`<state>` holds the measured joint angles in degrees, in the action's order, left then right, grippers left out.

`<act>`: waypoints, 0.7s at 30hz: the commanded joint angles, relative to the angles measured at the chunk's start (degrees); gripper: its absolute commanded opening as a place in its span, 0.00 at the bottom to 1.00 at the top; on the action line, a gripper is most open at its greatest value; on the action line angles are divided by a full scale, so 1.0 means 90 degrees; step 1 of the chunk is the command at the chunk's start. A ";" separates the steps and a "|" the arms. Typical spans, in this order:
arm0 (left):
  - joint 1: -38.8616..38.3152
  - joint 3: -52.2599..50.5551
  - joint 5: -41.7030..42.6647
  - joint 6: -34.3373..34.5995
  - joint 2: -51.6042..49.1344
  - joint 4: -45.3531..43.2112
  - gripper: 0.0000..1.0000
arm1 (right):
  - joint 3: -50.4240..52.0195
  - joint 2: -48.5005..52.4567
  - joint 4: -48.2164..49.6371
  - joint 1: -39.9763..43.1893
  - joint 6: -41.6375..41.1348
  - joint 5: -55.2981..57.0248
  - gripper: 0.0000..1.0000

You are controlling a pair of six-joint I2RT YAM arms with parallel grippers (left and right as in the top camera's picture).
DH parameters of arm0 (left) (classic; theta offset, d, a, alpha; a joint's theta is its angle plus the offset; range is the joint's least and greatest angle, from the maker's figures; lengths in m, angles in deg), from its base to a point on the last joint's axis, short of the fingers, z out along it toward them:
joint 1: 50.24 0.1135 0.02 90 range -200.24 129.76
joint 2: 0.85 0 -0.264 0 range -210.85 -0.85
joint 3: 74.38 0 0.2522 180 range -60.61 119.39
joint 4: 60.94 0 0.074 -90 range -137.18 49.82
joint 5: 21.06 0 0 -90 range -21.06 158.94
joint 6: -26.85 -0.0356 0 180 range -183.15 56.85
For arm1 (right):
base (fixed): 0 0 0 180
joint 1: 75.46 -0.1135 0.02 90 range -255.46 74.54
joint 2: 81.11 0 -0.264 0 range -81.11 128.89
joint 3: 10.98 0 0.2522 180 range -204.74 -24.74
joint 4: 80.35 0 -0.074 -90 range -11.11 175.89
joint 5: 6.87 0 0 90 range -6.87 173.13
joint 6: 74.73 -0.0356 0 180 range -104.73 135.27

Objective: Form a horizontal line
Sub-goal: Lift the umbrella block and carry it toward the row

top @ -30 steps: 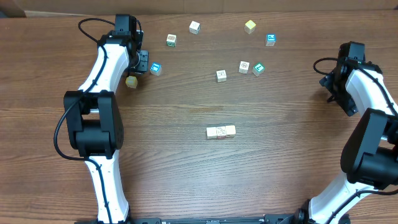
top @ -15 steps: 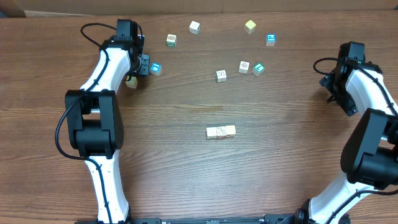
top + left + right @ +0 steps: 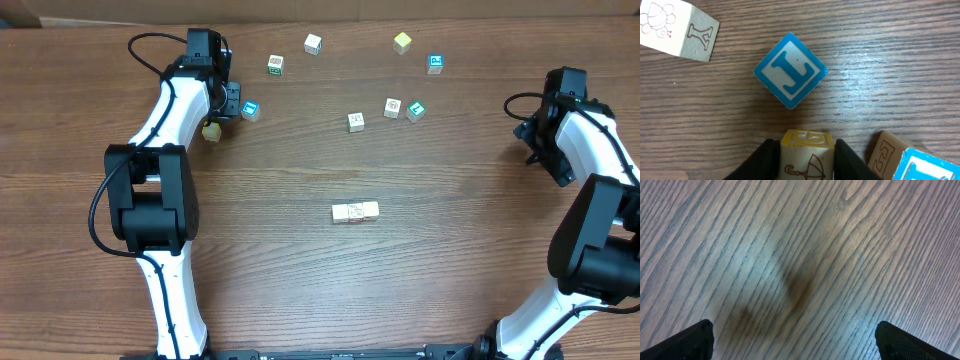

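Note:
The horizontal line (image 3: 355, 211) is a short row of touching whitish cubes, pale yellow at its right end, at mid table. My left gripper (image 3: 214, 122) is at the far left, far from it. In the left wrist view its jaws (image 3: 806, 148) are closing on a yellow cube with an umbrella print (image 3: 806, 162), which also shows in the overhead view (image 3: 210, 132). A blue cube (image 3: 790, 70) lies just beyond the jaws (image 3: 250, 110). My right gripper (image 3: 533, 135) is open and empty over bare wood at the far right (image 3: 795, 340).
Loose cubes lie scattered across the back: white ones (image 3: 313, 43) (image 3: 275, 64) (image 3: 355, 121) (image 3: 392, 106), a yellow one (image 3: 402, 41), blue ones (image 3: 435, 63) (image 3: 416, 110). In the left wrist view a whitish Y cube (image 3: 677, 27) and a cube at bottom right (image 3: 890, 152) lie near.
The left arm has shifted very slightly near the blue cube, closing on the yellow cube. The right arm and the row have not moved.

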<state>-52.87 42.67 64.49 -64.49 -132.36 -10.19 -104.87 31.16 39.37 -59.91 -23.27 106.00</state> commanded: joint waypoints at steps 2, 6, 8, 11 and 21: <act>-0.0044 -0.0041 0.0100 0.0051 -0.0044 -0.0022 0.26 | -0.0126 0.0090 0.0017 -0.0005 0.0005 0.0068 1.00; -0.0044 -0.0041 0.0100 0.0051 -0.0005 -0.0017 0.25 | -0.0129 0.0090 0.0017 -0.0005 0.0005 0.0068 1.00; -0.0041 -0.0041 0.0100 0.0053 0.0053 -0.0017 0.24 | -0.0129 0.0090 0.0017 -0.0005 0.0005 0.0068 1.00; -0.0044 -0.0041 0.0097 0.0053 0.0221 -0.0015 0.25 | -0.0126 0.0090 0.0017 -0.0005 0.0005 0.0068 1.00; -0.0056 -0.0041 0.0119 0.0644 0.1574 0.0510 0.26 | -0.0129 0.0090 0.0017 -0.0005 0.0005 0.0068 1.00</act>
<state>-52.87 42.21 64.56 -63.12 -125.78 -7.04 -104.87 31.16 39.37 -59.91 -23.27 106.02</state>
